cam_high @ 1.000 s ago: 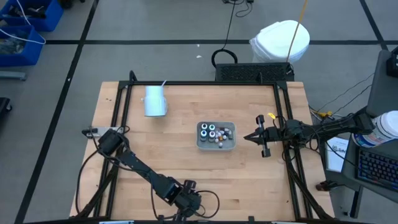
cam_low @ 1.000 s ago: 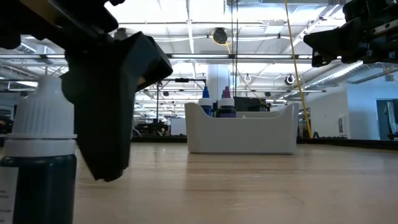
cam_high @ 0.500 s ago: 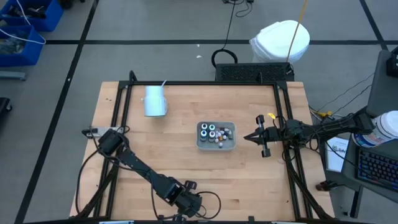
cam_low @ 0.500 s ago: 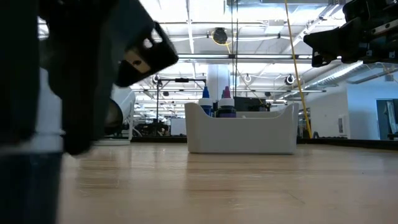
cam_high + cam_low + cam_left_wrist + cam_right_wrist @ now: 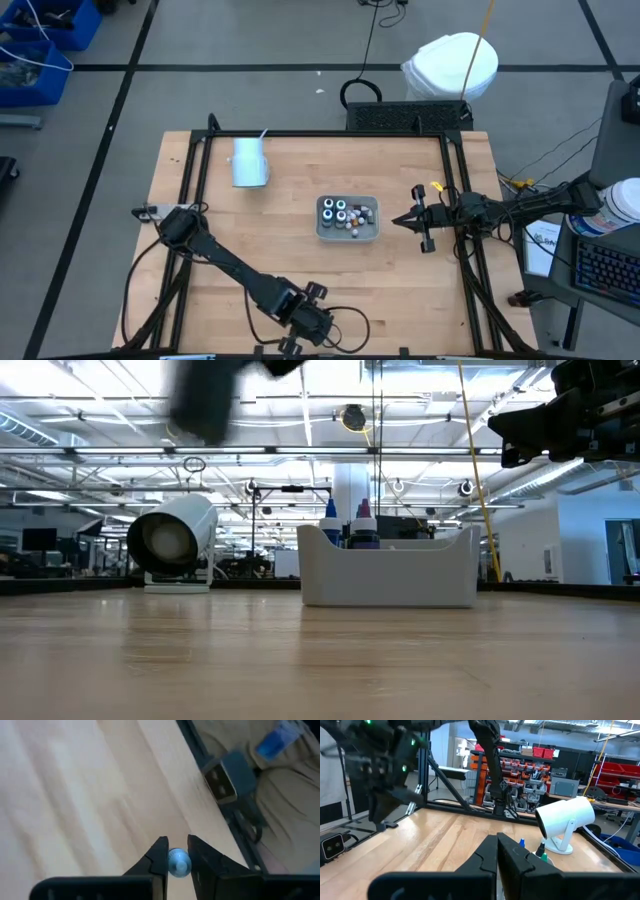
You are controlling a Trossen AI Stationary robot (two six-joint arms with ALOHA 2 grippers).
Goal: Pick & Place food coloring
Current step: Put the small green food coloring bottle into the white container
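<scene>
The left gripper (image 5: 177, 855) is clamped on a small bottle (image 5: 178, 862) by its round top; it could slip and drop. The right gripper (image 5: 497, 851) is closed.

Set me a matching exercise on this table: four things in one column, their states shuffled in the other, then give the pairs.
1. left gripper
2. right gripper
3. grey tray
4. white lamp

A. standing on its round base
B. jaws shut on nothing, beside the tray
C. jaws shut on a teal-topped bottle
D. holds several small bottles

Pairs: 1-C, 2-B, 3-D, 4-A
</scene>
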